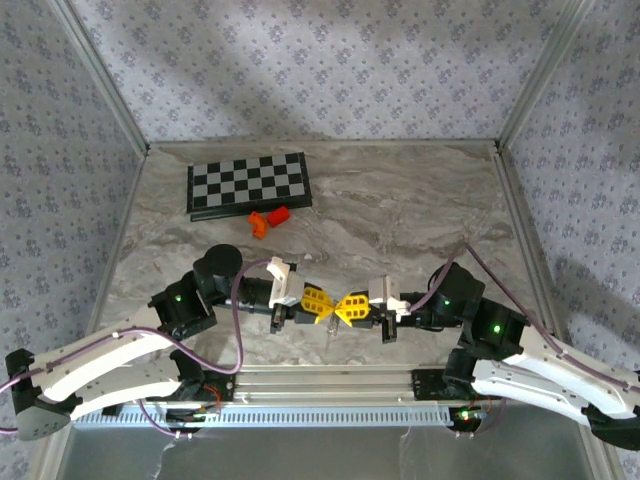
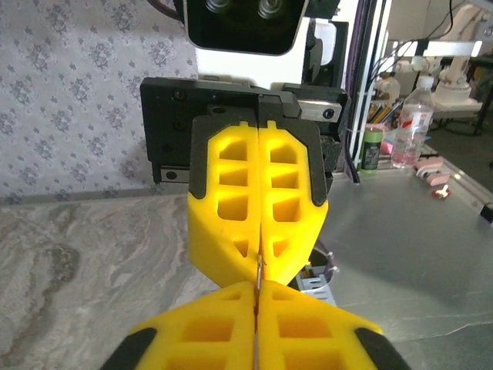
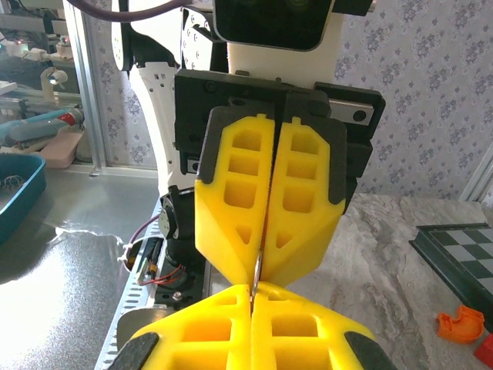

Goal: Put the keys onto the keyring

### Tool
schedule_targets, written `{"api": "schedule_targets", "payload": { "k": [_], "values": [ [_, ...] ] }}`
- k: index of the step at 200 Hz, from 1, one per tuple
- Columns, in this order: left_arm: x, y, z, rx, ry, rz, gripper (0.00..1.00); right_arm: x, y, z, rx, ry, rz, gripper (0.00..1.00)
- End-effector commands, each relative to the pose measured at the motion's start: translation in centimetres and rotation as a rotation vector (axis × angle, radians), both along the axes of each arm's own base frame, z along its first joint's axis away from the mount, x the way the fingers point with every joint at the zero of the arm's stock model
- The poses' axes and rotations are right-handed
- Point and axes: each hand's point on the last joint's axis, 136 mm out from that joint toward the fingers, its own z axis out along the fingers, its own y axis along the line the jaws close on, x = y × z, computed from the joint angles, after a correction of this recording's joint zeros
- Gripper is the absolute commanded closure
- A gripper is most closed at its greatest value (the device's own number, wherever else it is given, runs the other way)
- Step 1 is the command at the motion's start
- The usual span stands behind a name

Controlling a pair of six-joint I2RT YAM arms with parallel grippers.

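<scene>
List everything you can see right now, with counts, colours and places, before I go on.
chessboard: one, black and grey, far left part of the table
blocks: two, one orange and one red, just in front of the chessboard
silver metal sliver: one, silver, pinched where both jaw tips meet; key or ring, cannot tell
table: one, grey marble pattern
left jaws: yellow, shut, tip to tip with the right
right jaws: yellow, shut, tip to tip with the left

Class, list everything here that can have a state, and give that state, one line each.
left gripper: shut on the silver metal piece, tips touching the other gripper's.
right gripper: shut on the same piece.
silver metal piece: pinched by both; key or ring, cannot tell.
chessboard: flat on the table, squares up.
orange block: loose beside the chessboard.
</scene>
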Motion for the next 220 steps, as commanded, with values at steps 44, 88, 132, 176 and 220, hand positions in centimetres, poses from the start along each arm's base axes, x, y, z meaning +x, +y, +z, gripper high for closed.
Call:
{"api": "schedule_targets", "payload": {
  "k": [44,88,132,176,220],
  "values": [
    [0.2,0.2,1.9,-0.053,-0.040,0.018,1.00,-0.1,-0.2,1.2,0.053,-0.031,-0.003,1.00],
    [1.4,0.4,1.4,-0.043,-0.056,0.095,1.00,1.3,-0.7,0.1,-0.001,0.062,-0.104,0.51],
    [2.1,0.5,0.1,-0.023,-0.052,0.140,1.00,2.6,-3.4,-1.3,-0.041,0.194,-0.255,0.30],
    [2.5,1.0,-0.9,-0.011,-0.039,0.170,1.00,7.9,-7.0,-6.3,-0.179,0.403,-0.642,0.25],
    [2.4,1.6,-1.8,-0.005,-0.029,0.182,1.00,11.4,-9.8,-14.9,-0.309,0.793,-0.896,0.30]
  ]
}}
